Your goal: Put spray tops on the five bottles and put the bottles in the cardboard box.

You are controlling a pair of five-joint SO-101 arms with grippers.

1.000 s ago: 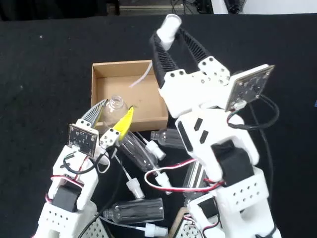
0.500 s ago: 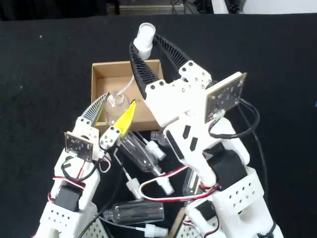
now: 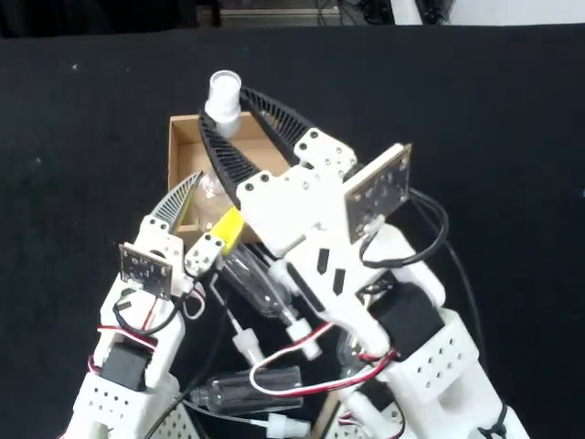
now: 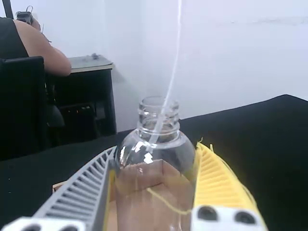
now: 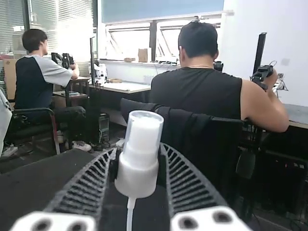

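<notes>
As the right gripper [image 3: 226, 108] swung across, its spray top [image 3: 224, 95] neared the bottle [image 4: 156, 163].

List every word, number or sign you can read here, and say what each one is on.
No text can be read.
Bottle: clear, with no label.
Spray top: plain white.
Box: plain cardboard on the sides that show.
Wrist board: any print is too small to read.
</notes>
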